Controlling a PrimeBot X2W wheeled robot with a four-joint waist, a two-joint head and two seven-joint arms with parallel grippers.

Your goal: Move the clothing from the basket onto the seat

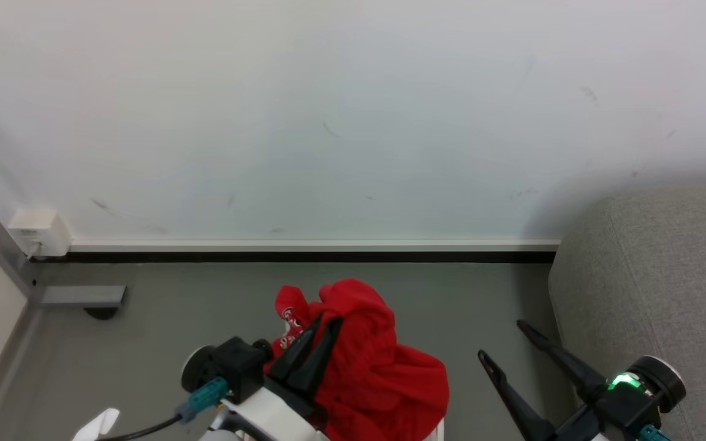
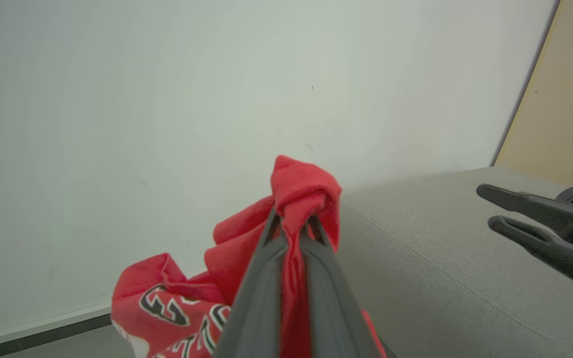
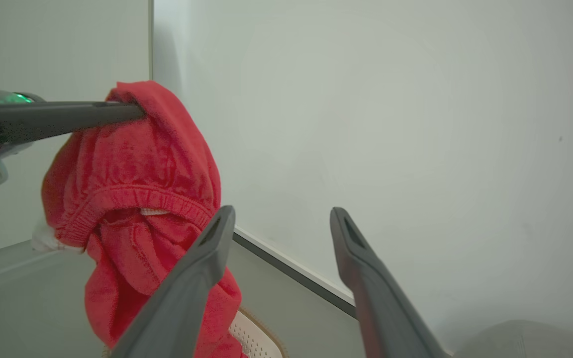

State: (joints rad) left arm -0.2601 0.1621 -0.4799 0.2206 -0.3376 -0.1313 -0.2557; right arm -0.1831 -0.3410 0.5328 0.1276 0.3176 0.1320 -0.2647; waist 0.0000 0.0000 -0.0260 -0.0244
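The scene is lit brightly and evenly — a faint shadow is thrown on the wall [image 1: 341, 116] beside the seat [image 1: 653, 275]; focus is sharp.

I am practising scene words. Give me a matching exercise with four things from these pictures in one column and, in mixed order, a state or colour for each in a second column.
Column one:
1. left gripper
2. right gripper
3. clothing
4. seat

Column two:
A. open, holding nothing
B. light grey, on the right in the head view
C. shut, holding something
D. red, hanging bunched up

Pairs: 1-C, 2-A, 3-D, 4-B
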